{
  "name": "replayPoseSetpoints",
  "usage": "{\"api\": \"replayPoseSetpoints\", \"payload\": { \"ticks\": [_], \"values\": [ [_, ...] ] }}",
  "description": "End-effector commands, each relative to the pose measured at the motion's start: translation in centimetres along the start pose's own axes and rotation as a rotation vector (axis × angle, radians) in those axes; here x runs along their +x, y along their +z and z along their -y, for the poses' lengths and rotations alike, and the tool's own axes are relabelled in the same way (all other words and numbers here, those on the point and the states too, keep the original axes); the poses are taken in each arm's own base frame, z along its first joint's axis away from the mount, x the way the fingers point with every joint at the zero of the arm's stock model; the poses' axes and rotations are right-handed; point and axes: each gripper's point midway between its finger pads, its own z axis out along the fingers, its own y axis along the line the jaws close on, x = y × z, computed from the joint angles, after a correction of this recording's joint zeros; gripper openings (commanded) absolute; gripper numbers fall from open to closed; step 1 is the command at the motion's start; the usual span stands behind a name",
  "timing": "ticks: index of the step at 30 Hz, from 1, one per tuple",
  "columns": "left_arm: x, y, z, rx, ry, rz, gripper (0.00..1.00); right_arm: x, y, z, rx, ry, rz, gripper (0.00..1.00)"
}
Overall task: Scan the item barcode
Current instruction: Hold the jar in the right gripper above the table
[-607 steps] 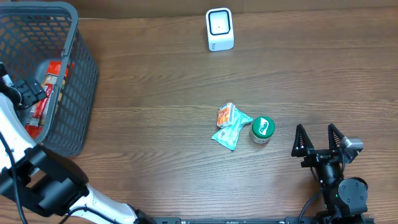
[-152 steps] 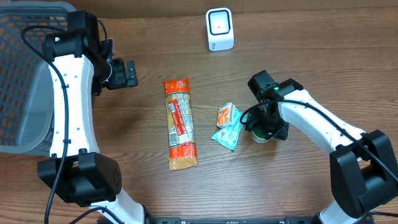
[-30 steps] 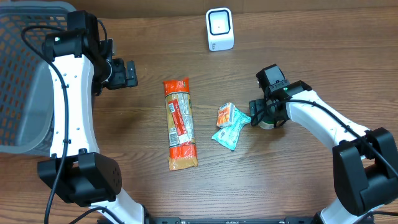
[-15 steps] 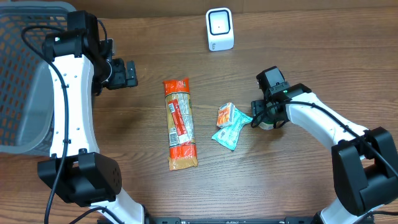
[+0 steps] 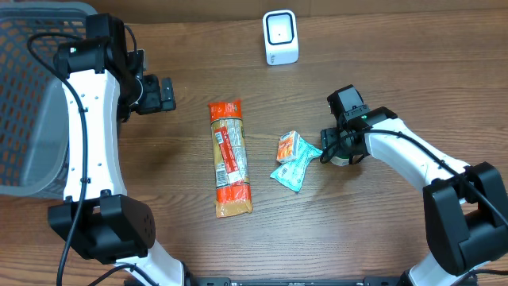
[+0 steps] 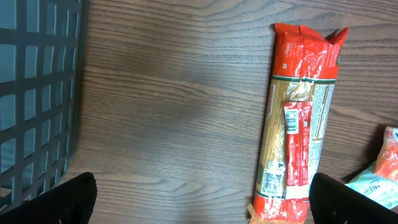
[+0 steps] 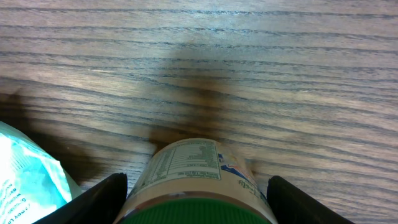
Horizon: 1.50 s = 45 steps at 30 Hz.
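1. 1 change: 20 seconds ago the overhead view showed the green lid of the jar point(image 7: 193, 165). Now the right end effector point(image 7: 198, 190) covers it. Nothing has shifted in the last half second.
2. That end effector straddles the jar on the surface point(image 5: 397, 79), beside a teal packet point(image 5: 292, 171).
3. The jar's nutrition panel is too small to read.
4. The left end effector point(image 6: 202, 198) hangs spread wide between the basket point(image 5: 28, 135) and the pasta pack point(image 5: 228, 157).

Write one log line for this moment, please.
right gripper: jaws part open around green-lidded round jar | left gripper: open, empty | scan: not yet done
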Motion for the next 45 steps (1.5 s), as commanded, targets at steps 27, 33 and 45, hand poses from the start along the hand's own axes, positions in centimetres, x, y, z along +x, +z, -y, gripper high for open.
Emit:
{"api": "replayPoseSetpoints", "payload": {
  "ticks": [27,33,45],
  "values": [
    [-0.27,-1.39,0.24,0.009,0.018,0.041,1.0,0.7,0.07,0.26,0.012,-0.007,-0.016,0.79],
    [-0.27,-1.39,0.24,0.009,0.018,0.041,1.0,0.71,0.07,0.27,0.012,-0.007,-0.017,0.79],
    [-0.27,-1.39,0.24,0.009,0.018,0.041,1.0,1.08,0.46,0.34,0.012,-0.007,-0.019,0.79]
  ]
}}
